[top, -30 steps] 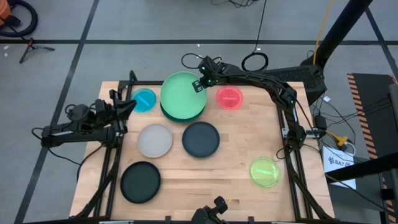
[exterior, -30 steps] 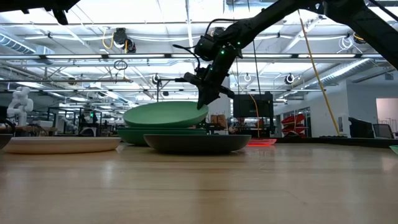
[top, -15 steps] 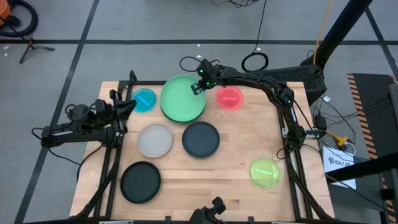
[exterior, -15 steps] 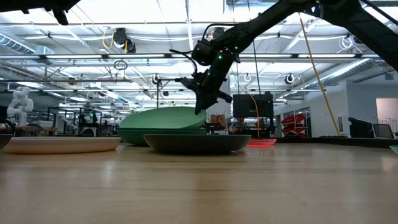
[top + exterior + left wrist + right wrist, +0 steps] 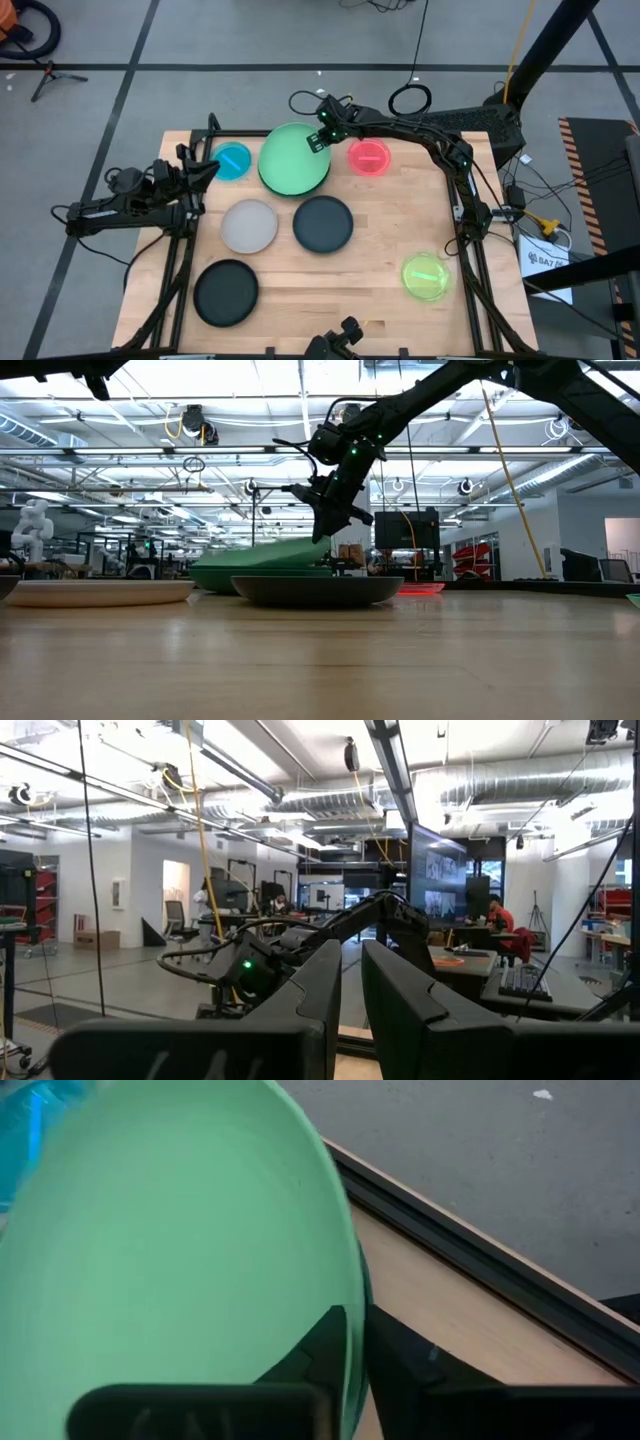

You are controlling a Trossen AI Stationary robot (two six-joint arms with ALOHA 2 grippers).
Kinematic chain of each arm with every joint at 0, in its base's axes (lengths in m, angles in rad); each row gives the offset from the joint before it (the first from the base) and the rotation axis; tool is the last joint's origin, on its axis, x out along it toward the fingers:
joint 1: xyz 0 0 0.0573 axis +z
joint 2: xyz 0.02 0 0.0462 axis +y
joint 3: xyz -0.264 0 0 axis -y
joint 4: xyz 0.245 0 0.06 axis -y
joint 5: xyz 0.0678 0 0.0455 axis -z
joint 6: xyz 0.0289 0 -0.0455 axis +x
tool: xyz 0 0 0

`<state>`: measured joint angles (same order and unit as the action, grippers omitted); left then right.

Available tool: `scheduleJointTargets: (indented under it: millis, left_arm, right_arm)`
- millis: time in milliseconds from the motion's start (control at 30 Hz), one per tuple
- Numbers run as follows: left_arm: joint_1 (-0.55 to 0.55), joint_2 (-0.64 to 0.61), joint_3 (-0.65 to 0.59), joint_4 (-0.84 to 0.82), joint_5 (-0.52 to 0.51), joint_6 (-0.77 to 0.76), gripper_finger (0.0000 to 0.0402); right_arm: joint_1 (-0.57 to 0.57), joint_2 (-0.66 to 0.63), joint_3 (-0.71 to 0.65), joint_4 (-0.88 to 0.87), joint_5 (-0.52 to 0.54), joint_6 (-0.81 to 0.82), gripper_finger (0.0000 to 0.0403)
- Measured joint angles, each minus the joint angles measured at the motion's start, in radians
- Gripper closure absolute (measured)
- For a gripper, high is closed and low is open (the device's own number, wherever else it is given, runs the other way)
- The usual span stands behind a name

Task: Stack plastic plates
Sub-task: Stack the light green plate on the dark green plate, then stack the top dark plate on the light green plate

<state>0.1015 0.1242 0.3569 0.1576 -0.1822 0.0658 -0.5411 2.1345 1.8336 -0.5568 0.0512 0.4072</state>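
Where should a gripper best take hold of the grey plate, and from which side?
Probably at the rim of the grey plate: it lies flat and shallow, so only its raised edge offers a pinch. Its left edge suits the waiting left gripper; the black plate crowds its right.

Wooden table point(image 5: 380, 250), grey floor point(image 5: 250, 40), cable coil point(image 5: 409, 98)

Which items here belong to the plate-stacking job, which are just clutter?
Job: mint green plate in right gripper, over a dark green plate; blue plate; pink plate; grey plate; two black plates; yellow-green plate.
Clutter: cable loop on floor.
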Motion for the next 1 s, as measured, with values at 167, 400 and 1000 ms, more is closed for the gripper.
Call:
scheduleJointTargets:
  millis: [167, 400, 1000]
  left_arm:
    - [0.0, 0.0, 0.0, 0.0, 0.0, -0.001, 0.035]
    - [0.0, 0.0, 0.0, 0.0, 0.0, -0.005, 0.035]
    - [0.0, 0.0, 0.0, -0.018, 0.001, -0.041, 0.035]
  right_arm:
    - [0.0, 0.0, 0.0, 0.0, 0.0, 0.017, 0.0314]
    - [0.0, 0.0, 0.0, 0.0, -0.002, 0.02, 0.0279]
    - [0.214, -0.045, 0.0, -0.023, -0.029, -0.192, 0.0287]
